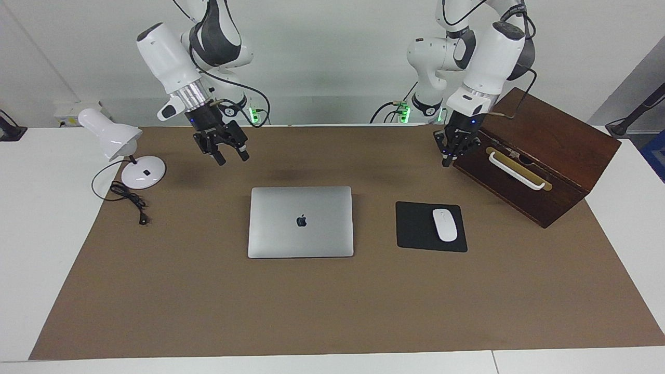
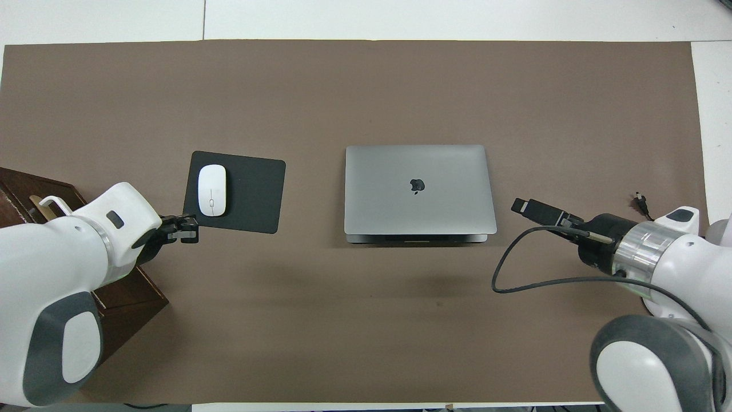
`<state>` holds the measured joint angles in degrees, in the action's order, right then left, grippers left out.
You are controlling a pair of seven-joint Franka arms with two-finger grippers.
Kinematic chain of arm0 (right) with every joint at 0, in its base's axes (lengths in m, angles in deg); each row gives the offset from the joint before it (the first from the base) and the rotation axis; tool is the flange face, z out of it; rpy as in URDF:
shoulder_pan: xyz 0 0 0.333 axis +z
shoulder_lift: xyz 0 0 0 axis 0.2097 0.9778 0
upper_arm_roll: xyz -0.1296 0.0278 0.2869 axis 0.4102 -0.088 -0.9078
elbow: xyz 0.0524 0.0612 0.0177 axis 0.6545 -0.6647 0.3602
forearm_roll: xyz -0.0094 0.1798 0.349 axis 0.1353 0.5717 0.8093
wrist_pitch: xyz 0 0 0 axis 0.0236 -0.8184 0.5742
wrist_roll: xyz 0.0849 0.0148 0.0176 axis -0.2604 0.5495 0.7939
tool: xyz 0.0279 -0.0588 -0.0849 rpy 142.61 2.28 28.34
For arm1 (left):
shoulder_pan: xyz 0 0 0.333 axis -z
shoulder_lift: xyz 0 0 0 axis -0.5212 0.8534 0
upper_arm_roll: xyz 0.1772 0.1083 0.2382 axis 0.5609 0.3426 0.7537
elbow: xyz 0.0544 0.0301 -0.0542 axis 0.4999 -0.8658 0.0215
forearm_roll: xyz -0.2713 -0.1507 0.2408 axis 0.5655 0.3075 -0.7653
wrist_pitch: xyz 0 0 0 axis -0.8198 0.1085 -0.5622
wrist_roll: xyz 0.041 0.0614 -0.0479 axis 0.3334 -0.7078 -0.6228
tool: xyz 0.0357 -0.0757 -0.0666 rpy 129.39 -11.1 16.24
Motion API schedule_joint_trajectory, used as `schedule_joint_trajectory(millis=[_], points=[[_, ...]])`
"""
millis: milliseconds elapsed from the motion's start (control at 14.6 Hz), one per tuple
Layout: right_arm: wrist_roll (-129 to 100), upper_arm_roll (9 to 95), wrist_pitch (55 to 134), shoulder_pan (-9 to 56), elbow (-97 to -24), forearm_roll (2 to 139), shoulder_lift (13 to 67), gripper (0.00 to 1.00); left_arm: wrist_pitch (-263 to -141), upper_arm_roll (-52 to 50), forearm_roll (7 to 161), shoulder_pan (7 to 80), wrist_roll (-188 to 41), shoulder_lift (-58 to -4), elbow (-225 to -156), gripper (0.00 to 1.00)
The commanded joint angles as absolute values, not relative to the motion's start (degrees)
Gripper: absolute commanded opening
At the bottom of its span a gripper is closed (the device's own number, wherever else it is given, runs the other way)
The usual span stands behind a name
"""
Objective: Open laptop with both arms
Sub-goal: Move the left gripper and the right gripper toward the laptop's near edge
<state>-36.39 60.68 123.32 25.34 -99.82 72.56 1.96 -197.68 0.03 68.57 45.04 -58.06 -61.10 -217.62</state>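
Laptop (image 1: 301,222) lies shut and flat on the brown mat at mid-worktop (image 1: 31,208), logo side up, untouched; it serves as the landmark here. In the overhead view its opening edge faces the robots, so the hinge looks to be on the edge away from them. Mouse pad (image 1: 430,227) lies beside the laptop toward the left arm's end, the white mouse (image 1: 444,224) resting on it. Wooden box (image 1: 540,156) stands past the pad at that same end, nearer the robots than the laptop. Desk lamp (image 1: 122,150) stands toward the right arm's end, also nearer the robots than the laptop, its cord coiled on the mat. Left pincer (image 1: 451,156) hangs in the air by the box's corner, well apart from the laptop, fingertips pressed together and carrying nothing. Right pincer (image 1: 230,155) hangs between the lamp and the laptop, over bare mat, its fingers spread with nothing between them. Both arms flank the laptop, one per side, which suits one steadying the base while the other lifts the lid. Judgement: task not yet begun.
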Motion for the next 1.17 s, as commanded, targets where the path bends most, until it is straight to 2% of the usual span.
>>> schedule_joint_trajectory(millis=[0,206,481,756,1100], points=[[-41.4,60.6,129.6,30.2,-105.3,74.2,-2.1,1.0,-203.5,0.8,70.1,49.0,-58.3,-63.7,-222.7,0.0],[-41.5,60.5,133.6,33.5,-109.8,75.6,-5.5,1.0,-209.8,0.8,70.2,52.9,-58.3,-63.8,-226.2,0.0],[-41.5,60.5,138.0,37.1,-111.9,83.4,-7.2,1.0,-217.6,0.8,70.2,57.2,-58.3,-63.0,-230.0,0.0],[-41.1,59.9,150.3,47.7,-113.3,98.2,-4.2,1.0,-226.1,0.8,70.2,61.1,-58.2,-60.0,-232.6,0.0],[-41.1,58.7,154.0,48.6,-113.4,101.9,-1.7,1.0,-237.2,0.8,70.2,65.8,-58.1,-52.8,-233.7,0.0]])
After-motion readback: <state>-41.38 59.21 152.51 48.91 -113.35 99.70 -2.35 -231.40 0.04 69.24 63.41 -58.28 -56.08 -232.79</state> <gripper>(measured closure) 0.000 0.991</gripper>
